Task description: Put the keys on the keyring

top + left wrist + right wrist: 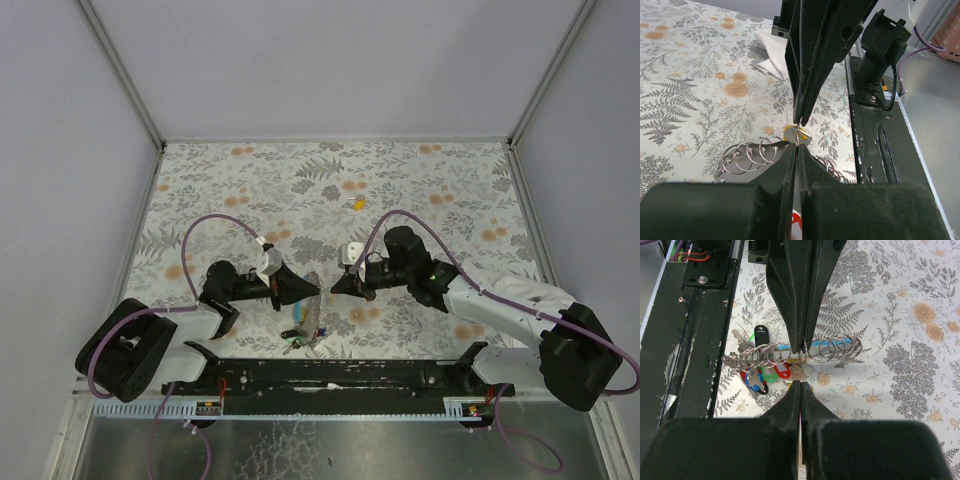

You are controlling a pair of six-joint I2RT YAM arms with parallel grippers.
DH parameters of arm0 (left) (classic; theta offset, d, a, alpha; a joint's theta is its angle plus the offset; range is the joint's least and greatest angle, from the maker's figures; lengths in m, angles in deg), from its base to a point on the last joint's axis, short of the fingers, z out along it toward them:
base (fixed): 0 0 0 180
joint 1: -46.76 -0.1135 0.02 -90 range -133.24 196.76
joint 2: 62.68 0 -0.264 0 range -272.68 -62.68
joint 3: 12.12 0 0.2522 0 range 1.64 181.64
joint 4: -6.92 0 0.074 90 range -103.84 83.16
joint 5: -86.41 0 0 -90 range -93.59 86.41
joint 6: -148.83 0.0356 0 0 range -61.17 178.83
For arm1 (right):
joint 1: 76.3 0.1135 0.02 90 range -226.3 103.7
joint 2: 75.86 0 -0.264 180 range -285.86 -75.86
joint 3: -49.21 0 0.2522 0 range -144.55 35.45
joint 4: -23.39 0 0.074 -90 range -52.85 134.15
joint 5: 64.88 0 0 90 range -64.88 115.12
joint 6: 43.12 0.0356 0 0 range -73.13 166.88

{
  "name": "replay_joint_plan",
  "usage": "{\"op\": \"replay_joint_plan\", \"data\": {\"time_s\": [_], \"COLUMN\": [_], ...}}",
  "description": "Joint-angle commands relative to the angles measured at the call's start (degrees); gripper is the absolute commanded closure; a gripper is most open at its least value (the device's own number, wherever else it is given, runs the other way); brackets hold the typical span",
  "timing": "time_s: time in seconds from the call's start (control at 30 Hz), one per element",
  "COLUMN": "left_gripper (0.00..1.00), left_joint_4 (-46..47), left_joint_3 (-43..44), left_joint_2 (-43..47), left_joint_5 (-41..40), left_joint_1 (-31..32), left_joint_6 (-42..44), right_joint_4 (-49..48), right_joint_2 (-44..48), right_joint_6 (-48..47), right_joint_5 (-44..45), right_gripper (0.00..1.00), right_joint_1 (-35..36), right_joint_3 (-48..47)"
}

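Observation:
My left gripper and right gripper meet tip to tip above the table's near middle, both shut. The left gripper pinches a thin silvery keyring, seen edge-on. A yellow-capped key hangs at that ring, right under the right fingertips, which pinch it. In the right wrist view the right gripper faces the left fingertips. Below them lies a cluster of red, green, blue and black keys. Another yellow key lies far back.
Several silvery rings sit along a light-blue strip beneath the grippers, beside the key cluster. The black base rail runs along the near edge. Pale walls and metal posts enclose the flowered table.

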Motion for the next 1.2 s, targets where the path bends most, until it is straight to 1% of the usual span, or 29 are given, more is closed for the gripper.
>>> {"op": "replay_joint_plan", "data": {"time_s": [0.0, 0.73, 1.17], "left_gripper": [1.0, 1.0, 1.0], "left_joint_4": [4.6, 5.2, 5.2], "left_joint_3": [1.5, 2.0, 2.1], "left_joint_2": [-0.5, -1.3, -1.4], "left_joint_5": [0.9, 2.1, 2.1], "left_joint_1": [-0.2, -0.2, -0.2], "left_joint_6": [-0.3, -0.8, -1.1], "right_joint_4": [-2.0, -3.1, -2.1], "right_joint_2": [0.1, 0.7, 0.6], "right_joint_6": [-1.2, -1.2, -1.6], "right_joint_5": [0.1, 2.8, 1.1], "right_gripper": [1.0, 1.0, 1.0], "right_joint_1": [0.8, 1.8, 2.0], "right_joint_3": [-2.4, -2.0, -2.5]}}
